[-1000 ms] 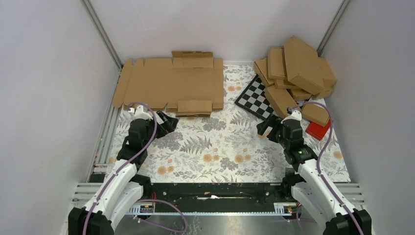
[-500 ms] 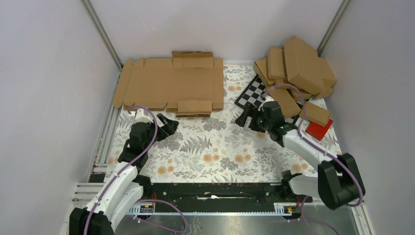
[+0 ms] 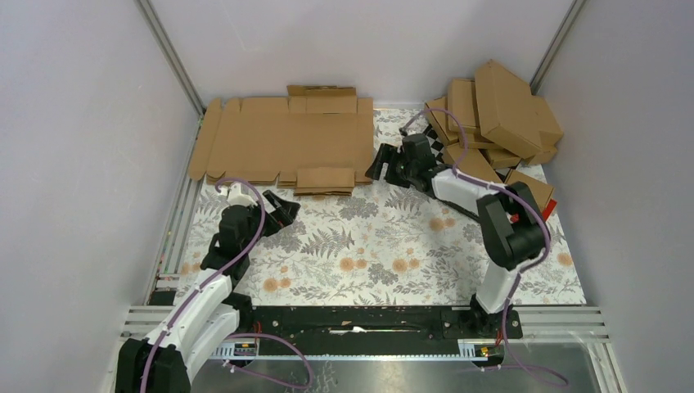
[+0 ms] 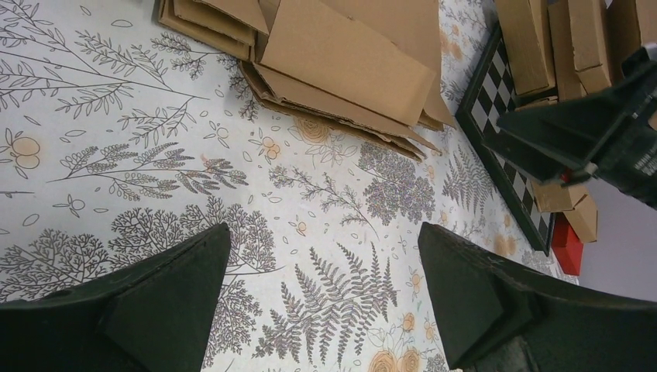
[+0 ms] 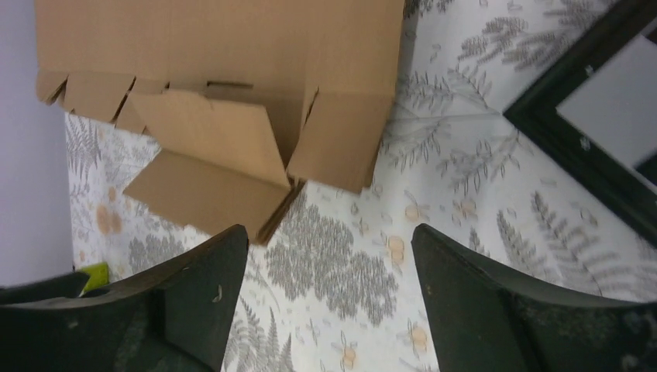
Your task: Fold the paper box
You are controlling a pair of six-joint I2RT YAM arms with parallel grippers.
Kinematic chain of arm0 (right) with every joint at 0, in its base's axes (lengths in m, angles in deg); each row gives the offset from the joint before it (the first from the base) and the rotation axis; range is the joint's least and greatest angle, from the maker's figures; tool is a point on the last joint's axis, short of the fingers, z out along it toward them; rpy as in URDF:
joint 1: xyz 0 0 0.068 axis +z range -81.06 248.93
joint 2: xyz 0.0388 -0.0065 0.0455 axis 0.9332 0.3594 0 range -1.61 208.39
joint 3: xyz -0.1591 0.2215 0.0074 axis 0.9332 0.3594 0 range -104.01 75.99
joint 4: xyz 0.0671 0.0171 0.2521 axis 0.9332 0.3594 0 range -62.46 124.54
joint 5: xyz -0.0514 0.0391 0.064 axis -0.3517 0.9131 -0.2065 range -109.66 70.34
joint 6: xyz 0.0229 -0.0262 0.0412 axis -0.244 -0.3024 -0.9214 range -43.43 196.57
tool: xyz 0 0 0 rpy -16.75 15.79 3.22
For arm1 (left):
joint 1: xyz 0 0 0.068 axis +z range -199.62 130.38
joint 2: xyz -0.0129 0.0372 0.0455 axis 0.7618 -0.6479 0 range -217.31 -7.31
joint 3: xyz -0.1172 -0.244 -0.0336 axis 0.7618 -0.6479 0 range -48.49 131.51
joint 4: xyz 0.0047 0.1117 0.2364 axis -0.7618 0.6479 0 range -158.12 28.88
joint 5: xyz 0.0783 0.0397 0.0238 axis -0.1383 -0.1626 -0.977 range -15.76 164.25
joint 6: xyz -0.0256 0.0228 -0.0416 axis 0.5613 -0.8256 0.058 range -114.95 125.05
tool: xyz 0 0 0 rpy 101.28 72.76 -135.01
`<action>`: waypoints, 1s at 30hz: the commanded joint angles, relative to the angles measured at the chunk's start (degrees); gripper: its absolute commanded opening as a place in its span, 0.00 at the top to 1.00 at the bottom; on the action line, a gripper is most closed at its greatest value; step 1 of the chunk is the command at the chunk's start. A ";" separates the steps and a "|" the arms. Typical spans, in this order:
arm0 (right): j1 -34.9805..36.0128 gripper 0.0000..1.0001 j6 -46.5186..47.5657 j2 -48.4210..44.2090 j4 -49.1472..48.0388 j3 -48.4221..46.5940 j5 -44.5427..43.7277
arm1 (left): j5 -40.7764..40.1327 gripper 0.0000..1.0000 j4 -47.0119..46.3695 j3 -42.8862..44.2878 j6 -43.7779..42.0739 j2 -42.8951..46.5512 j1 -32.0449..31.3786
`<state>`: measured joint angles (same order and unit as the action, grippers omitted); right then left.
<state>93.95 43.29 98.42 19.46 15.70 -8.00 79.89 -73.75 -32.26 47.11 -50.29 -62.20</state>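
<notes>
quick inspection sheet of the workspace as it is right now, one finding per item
surface: floral tablecloth, lying flat
job's things: paper box unfolded, flat at the far left, on top of a stack of like sheets
clutter: pile of folded cardboard boxes at the far right; checkered board and red box beside it
grippers: left gripper open over the cloth, empty; right gripper open by the paper box's near right corner, empty
cables: purple cables run along both arms
surroundings: grey walls, metal frame rails
</notes>
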 commanded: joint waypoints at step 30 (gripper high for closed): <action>-1.37 0.41 -0.86 19.11 -3.52 -20.69 7.32 | -1.90 0.01 -6.90 0.28 -0.23 -4.66 0.14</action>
<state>92.57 43.29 120.72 20.88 -5.70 -3.54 78.10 -75.85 -32.26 47.09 -54.11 -62.20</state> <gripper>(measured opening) 0.590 0.989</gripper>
